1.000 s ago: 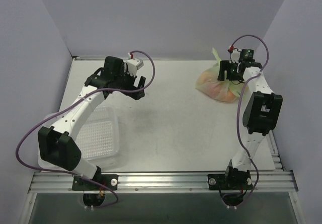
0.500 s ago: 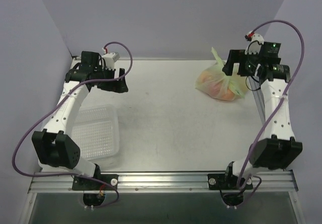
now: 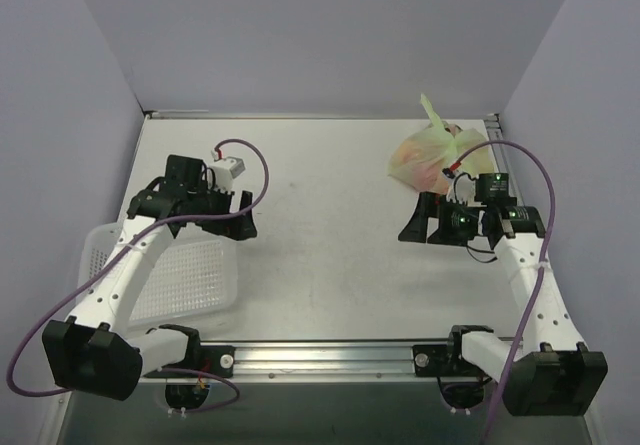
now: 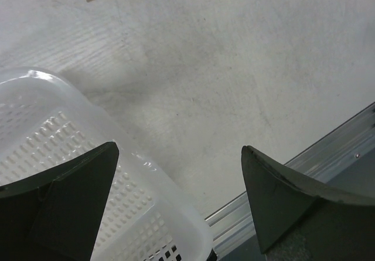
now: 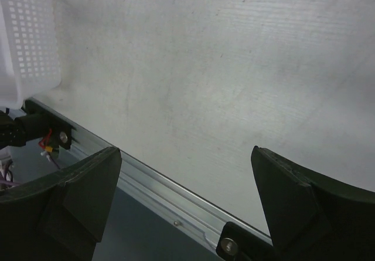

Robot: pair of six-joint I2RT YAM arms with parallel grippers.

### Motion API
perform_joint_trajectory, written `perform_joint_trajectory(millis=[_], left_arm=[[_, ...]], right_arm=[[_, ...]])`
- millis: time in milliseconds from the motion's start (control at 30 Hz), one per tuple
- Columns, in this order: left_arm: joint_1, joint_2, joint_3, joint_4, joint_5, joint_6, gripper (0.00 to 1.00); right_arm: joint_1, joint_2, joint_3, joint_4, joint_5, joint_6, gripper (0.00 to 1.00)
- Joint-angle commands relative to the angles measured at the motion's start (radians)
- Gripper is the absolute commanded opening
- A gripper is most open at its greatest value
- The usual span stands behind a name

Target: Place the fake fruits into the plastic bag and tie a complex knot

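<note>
Plastic bag (image 3: pixel 435 157) on scuffed white table (image 3: pixel 330 235), lilac walls (image 3: pixel 300 35).

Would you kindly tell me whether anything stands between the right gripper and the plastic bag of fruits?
Nothing visible does. The open right gripper hangs just nearer than the plastic bag, only bare table between them, though it faces away, toward the near rail. The white basket sits far to the left.

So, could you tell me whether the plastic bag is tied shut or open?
Shut: the plastic bag is bunched into a knot with a pointed tail sticking up; fruits show through the film.
</note>
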Motion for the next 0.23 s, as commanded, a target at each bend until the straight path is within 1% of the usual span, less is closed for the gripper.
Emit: perform_joint_trajectory(millis=[0,100,133,200], left_arm=[[-0.073,-0.037,-0.038,0.017,0.001,0.006,0.98],[-0.124,-0.04,-0.062,0.019,-0.042,-0.006,0.97],[-0.133,-0.047,-0.07,0.024,-0.039,-0.011,0.97],[-0.132,-0.063,-0.072,0.028,-0.039,-0.003,0.97]], right_arm=[[0.044,-0.095,-0.062,0.001,-0.09,0.031,1.0],[0.049,-0.139,-0.116,0.018,-0.102,0.043,1.0],[0.049,-0.17,-0.125,0.01,-0.086,0.037,1.0],[0.049,-0.176,-0.125,0.001,-0.081,0.039,1.0]])
